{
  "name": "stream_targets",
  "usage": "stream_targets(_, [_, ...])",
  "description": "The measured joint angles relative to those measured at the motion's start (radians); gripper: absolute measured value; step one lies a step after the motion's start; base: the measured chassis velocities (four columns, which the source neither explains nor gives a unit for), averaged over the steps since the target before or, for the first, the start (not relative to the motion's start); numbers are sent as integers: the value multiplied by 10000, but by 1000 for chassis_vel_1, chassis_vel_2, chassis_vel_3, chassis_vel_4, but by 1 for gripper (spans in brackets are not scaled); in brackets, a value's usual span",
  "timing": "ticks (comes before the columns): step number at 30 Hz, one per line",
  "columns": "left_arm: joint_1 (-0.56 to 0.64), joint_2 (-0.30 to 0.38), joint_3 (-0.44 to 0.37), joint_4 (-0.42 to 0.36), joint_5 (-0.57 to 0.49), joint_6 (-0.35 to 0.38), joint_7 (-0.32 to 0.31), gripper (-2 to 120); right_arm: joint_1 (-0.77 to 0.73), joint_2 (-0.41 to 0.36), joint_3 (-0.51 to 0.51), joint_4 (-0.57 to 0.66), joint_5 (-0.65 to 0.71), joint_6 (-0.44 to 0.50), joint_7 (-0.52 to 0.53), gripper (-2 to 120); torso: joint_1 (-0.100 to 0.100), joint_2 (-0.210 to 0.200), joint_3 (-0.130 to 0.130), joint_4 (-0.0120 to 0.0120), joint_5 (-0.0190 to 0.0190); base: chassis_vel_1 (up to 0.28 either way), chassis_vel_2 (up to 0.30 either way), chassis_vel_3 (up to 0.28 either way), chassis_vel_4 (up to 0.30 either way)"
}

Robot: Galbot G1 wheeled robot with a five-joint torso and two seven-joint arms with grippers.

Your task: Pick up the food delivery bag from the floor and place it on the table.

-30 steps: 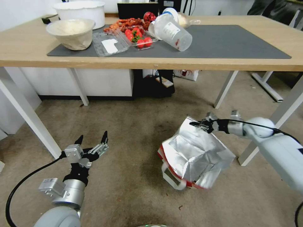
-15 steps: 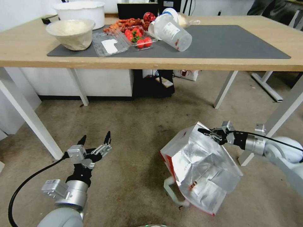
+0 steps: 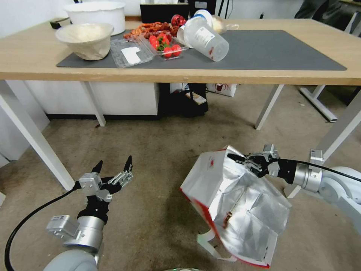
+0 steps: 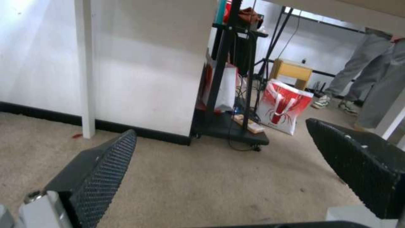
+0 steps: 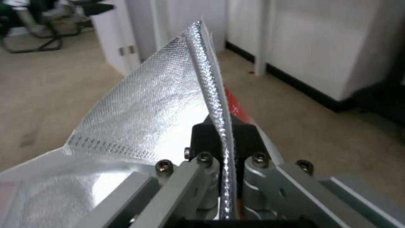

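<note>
The food delivery bag (image 3: 233, 203) hangs tilted over the floor (image 3: 158, 158), its silver foil lining facing up and its white and red side toward my left. A white strap handle (image 3: 210, 244) dangles below it. My right gripper (image 3: 237, 159) is shut on the bag's upper foil rim (image 5: 211, 95); in the right wrist view the rim runs between the two fingers. My left gripper (image 3: 113, 167) is open over the floor at the lower left, apart from the bag, its ribbed pads (image 4: 105, 171) wide apart. The light-wood table (image 3: 263, 75) with its dark grey mat spans the far side.
On the table's left stand a white tub (image 3: 96, 13), a paper bowl (image 3: 84, 39), clear trays with small red tomatoes and a tipped plastic cup (image 3: 205, 37). White table legs (image 3: 34, 135) flank the floor space. A black cart (image 4: 236, 95) and a red-and-white bag (image 4: 283, 106) lie beyond the table.
The right gripper has lifted the bag by its rim and swung it; the bag now hangs more open and lower in view, white side showing. The left arm barely moved.
</note>
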Motion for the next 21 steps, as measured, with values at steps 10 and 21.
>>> stream_targets(10, [-33, -7, -4, -112, -36, 236, -216, 100, 232, -429, -117, 470, 418, -372, -795, 0, 0, 0, 0, 0, 0, 0, 0, 0, 0])
stream_targets(21, [-59, -23, -29, -110, 4, 259, -178, 100, 318, -522, -126, 465, 755, -569, -1583, 0, 1, 0, 0, 0, 0, 0, 0, 0, 0])
